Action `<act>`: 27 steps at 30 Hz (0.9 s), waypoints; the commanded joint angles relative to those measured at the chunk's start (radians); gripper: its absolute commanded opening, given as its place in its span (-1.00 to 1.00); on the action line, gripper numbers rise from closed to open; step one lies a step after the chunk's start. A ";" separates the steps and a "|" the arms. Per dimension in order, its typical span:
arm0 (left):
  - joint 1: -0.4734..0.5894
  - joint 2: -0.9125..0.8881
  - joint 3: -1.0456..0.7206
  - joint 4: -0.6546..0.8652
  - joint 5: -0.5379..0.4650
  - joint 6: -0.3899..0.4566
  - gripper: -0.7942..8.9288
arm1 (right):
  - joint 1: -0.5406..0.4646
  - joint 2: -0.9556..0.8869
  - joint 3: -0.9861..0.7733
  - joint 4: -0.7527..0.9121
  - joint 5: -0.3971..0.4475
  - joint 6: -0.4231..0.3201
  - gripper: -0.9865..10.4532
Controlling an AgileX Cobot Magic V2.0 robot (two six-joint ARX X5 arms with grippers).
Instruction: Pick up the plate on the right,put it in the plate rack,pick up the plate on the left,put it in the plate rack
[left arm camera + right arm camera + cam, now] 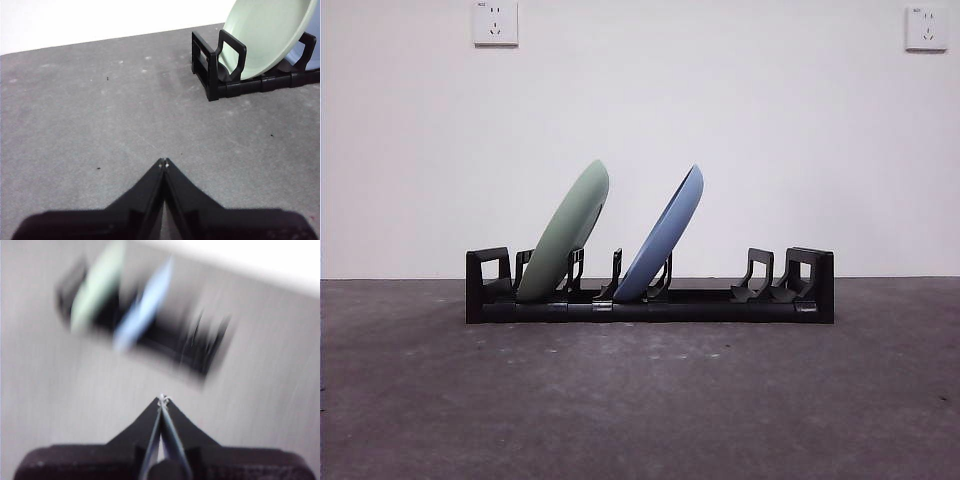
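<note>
The black plate rack (720,303) stands across the middle of the table. A pale green plate (565,233) leans in its left slots and a blue plate (665,232) leans in the slots beside it, both tilted to the right. Neither gripper shows in the front view. My left gripper (164,162) is shut and empty over bare table, well short of the rack's left end (210,70), where the green plate (265,35) rests. My right gripper (162,400) is shut and empty, with the rack (200,347) and both plates a blur beyond it.
The table is a grey mottled surface (640,400) against a white wall. Two wall sockets (495,22) sit high on the wall. The rack's right slots (760,275) hold nothing.
</note>
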 commanded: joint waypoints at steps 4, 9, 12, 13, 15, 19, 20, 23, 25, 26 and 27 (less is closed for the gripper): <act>0.004 0.001 -0.011 0.005 0.005 -0.006 -0.84 | -0.211 -0.280 -0.310 0.351 -0.138 -0.018 -0.82; 0.004 0.005 -0.011 0.005 0.005 -0.006 -0.84 | -0.340 -0.569 -0.732 0.591 -0.040 -0.027 -0.82; 0.004 0.005 -0.011 0.005 0.005 -0.006 -0.84 | -0.354 -0.677 -0.916 0.689 -0.036 -0.023 -0.82; 0.004 0.005 -0.011 0.005 0.005 -0.006 -0.84 | -0.354 -0.711 -0.977 0.718 -0.036 -0.020 -0.82; 0.004 0.005 -0.011 0.005 0.005 -0.006 -0.84 | -0.354 -0.771 -1.086 0.767 -0.036 -0.015 -0.82; 0.004 0.005 -0.011 0.005 0.005 -0.006 -0.84 | -0.354 -0.883 -1.291 0.850 -0.036 0.005 -0.82; 0.004 0.005 -0.011 0.005 0.005 -0.006 -0.84 | -0.354 -0.909 -1.338 0.870 -0.036 0.016 -0.82; 0.004 0.005 -0.011 0.005 0.005 -0.006 -0.84 | -0.354 -0.972 -1.455 0.918 -0.022 0.042 -0.82; 0.004 0.005 -0.011 0.005 0.005 -0.006 -0.84 | -0.354 -1.004 -1.514 0.935 -0.021 0.057 -0.82; 0.004 0.005 -0.011 0.005 0.005 -0.006 -0.84 | -0.354 -1.020 -1.542 0.943 -0.021 0.065 -0.82; 0.004 0.005 -0.011 0.005 0.005 -0.006 -0.84 | -0.354 -1.033 -1.563 0.945 -0.020 0.067 -0.82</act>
